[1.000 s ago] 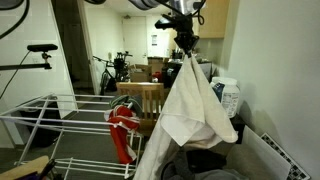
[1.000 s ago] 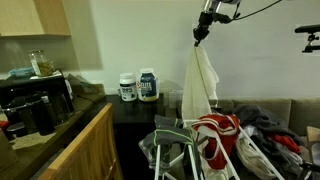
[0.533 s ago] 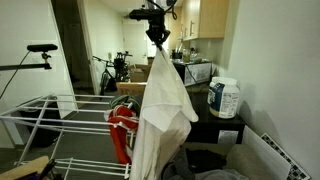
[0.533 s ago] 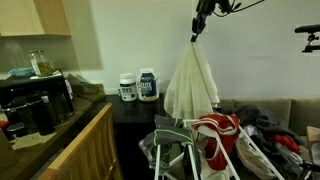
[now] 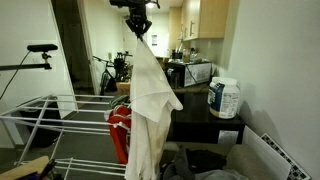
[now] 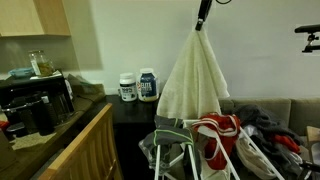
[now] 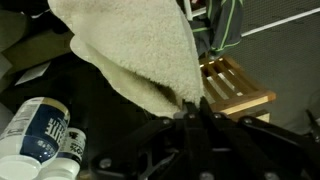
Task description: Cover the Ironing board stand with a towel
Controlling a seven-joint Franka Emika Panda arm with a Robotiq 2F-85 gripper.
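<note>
A cream-white towel (image 5: 150, 100) hangs by one corner from my gripper (image 5: 138, 28), which is shut on it high up above the table. In an exterior view the towel (image 6: 195, 80) spreads out above the white wire folding stand (image 6: 185, 150). The same stand (image 5: 40, 125) shows in an exterior view at the lower left, with the towel's lower end hanging close beside it. In the wrist view the towel (image 7: 135, 50) fills the top and runs into my shut gripper (image 7: 190, 105).
A red garment (image 6: 215, 135) lies on the stand, also seen in an exterior view (image 5: 122, 130). Two white jars (image 6: 138, 86) stand on a dark counter. A wooden chair (image 5: 140, 95) stands behind the towel. A wooden counter (image 6: 60, 140) with appliances is nearby.
My gripper has carried the towel higher and sideways, away from the wall toward the wire stand. The towel swings and fans out wider.
</note>
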